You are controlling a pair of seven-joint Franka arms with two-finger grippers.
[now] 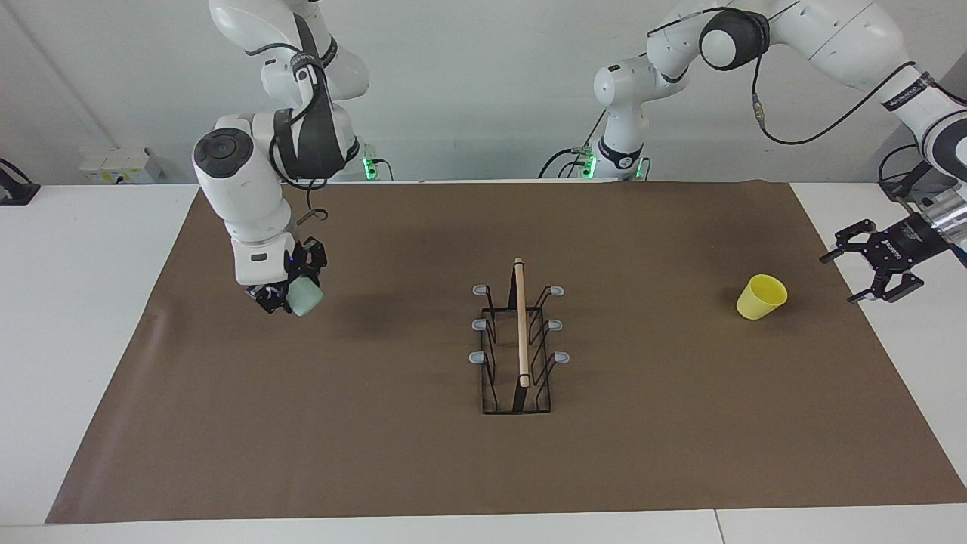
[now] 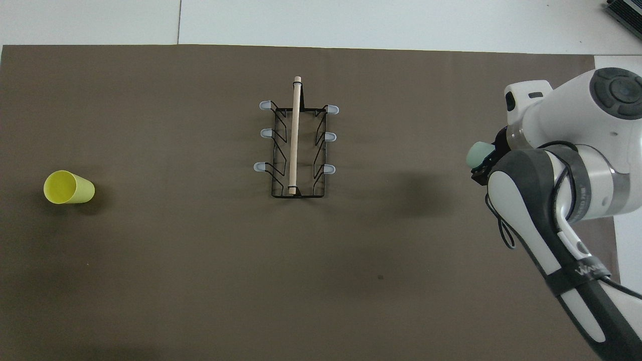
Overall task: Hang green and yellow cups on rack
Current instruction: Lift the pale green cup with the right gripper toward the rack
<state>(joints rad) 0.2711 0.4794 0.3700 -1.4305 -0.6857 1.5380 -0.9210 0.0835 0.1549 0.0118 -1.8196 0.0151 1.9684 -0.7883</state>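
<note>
The rack (image 1: 520, 340) stands in the middle of the brown mat, wooden rod on top, three grey-tipped prongs per side; it also shows in the overhead view (image 2: 297, 145). My right gripper (image 1: 285, 295) is shut on the mint green cup (image 1: 305, 296) and holds it above the mat toward the right arm's end; the cup shows in the overhead view (image 2: 478, 154), mostly under the arm. The yellow cup (image 1: 761, 297) stands upright on the mat toward the left arm's end, also in the overhead view (image 2: 68, 187). My left gripper (image 1: 840, 279) is open, over the mat's edge beside the yellow cup, apart from it.
The brown mat (image 1: 378, 453) covers most of the white table (image 1: 75, 302). A small white box (image 1: 117, 162) sits at the table's edge near the right arm's base.
</note>
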